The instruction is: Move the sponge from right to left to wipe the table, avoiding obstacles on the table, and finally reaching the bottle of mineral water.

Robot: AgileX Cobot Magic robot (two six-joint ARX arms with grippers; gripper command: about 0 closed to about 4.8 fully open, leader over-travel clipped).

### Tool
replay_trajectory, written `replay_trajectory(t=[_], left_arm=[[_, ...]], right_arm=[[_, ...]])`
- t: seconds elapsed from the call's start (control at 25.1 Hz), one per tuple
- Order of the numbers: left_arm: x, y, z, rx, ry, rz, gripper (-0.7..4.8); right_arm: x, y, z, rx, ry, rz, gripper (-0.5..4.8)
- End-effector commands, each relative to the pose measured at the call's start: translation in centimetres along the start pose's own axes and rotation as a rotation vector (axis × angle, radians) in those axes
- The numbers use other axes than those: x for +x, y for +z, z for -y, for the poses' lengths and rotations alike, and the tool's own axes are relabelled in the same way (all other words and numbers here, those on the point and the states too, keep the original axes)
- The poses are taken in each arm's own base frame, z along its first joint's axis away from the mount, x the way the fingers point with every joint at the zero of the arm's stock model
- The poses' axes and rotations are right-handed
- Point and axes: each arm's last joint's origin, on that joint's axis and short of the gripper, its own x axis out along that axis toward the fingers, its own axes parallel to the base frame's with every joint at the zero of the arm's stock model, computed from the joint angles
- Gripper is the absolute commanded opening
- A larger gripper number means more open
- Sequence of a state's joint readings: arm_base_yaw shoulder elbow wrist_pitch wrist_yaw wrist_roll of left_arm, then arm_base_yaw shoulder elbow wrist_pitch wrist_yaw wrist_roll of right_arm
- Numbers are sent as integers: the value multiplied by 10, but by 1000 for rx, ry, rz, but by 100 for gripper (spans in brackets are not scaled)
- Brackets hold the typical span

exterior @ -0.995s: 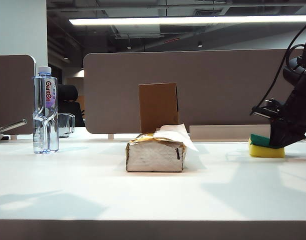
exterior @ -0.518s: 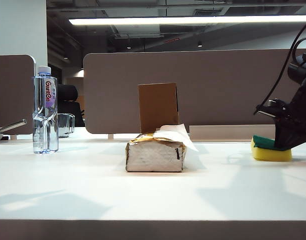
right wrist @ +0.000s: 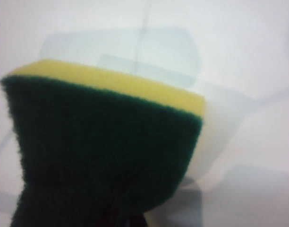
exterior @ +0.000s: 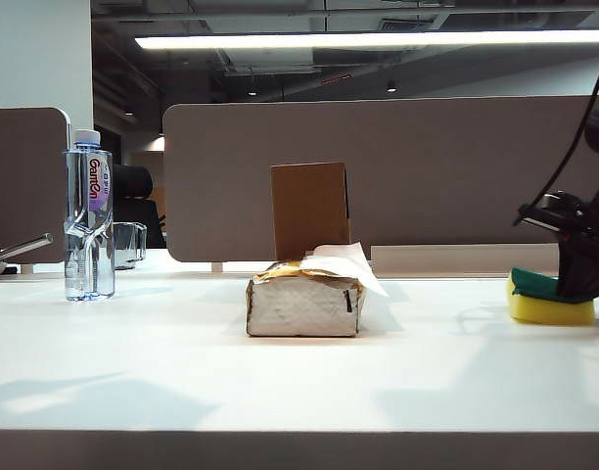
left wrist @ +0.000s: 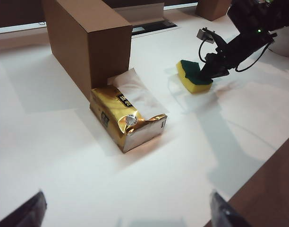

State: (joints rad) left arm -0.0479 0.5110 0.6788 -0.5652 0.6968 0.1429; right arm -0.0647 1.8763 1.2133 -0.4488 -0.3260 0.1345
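Exterior view shows an office with grey partition panels (exterior: 378, 176) and one ceiling light strip (exterior: 368, 40) behind one broad white tabletop (exterior: 182, 362). On it stand one brown cardboard box (exterior: 310, 209), one crumpled tissue box (exterior: 302, 302), one bottle of mineral water (exterior: 89, 217) at far left, one glass cup (exterior: 128, 244) behind it. One sponge (exterior: 549, 302) lies far right, pressed by the clenched right tool (exterior: 581, 284). The left tool (left wrist: 125, 213) hangs spread, released, above the near tabletop.
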Motion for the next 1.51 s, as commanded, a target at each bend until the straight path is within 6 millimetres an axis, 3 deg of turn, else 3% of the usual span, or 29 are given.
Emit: replay_trajectory(t=[0.04, 0.56, 1.15, 1.51], left_arm=[[-1, 3, 2, 21, -15, 13, 458], [0, 4, 3, 36, -26, 25, 458], [-1, 5, 3, 40, -26, 29, 458], [-1, 5, 3, 43, -25, 34, 458]], right_arm=[[0, -25, 3, 38, -31, -119, -9], [-44, -69, -7, 56, -19, -81, -9], [-47, -124, -3, 99, 9, -171, -9], [-62, -153, -21, 42, -14, -210, -9]])
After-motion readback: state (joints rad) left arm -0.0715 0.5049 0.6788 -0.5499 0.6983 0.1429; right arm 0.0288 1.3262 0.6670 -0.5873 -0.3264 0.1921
